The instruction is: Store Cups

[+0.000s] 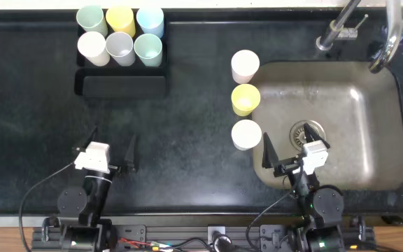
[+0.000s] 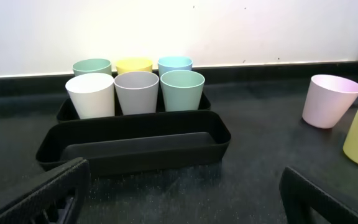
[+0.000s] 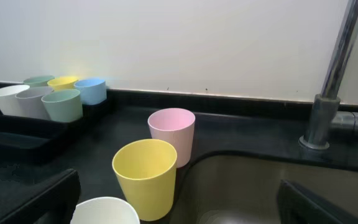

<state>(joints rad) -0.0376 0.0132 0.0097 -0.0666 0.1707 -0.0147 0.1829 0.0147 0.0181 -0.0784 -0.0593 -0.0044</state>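
Gaping wide, the left gripper [image 1: 112, 145] and right gripper [image 1: 290, 143] grasp nothing. A pale pink plastic cup [image 1: 245, 64], yellow plastic cup [image 1: 245, 99] and white plastic cup [image 1: 246, 134] stand beside the steel sink [image 1: 355, 105]. The right wrist view cuts off the white one's base.

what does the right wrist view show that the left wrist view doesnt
Right wrist, not left: the faucet, the sink basin, a loose white cup next to the yellow cup, and the right pincer, open.
Left wrist, not right: the left pincer, open.
Both: the black tray with six cups in its back rows and its front compartment empty, the pink cup, the yellow cup, and the dark counter.
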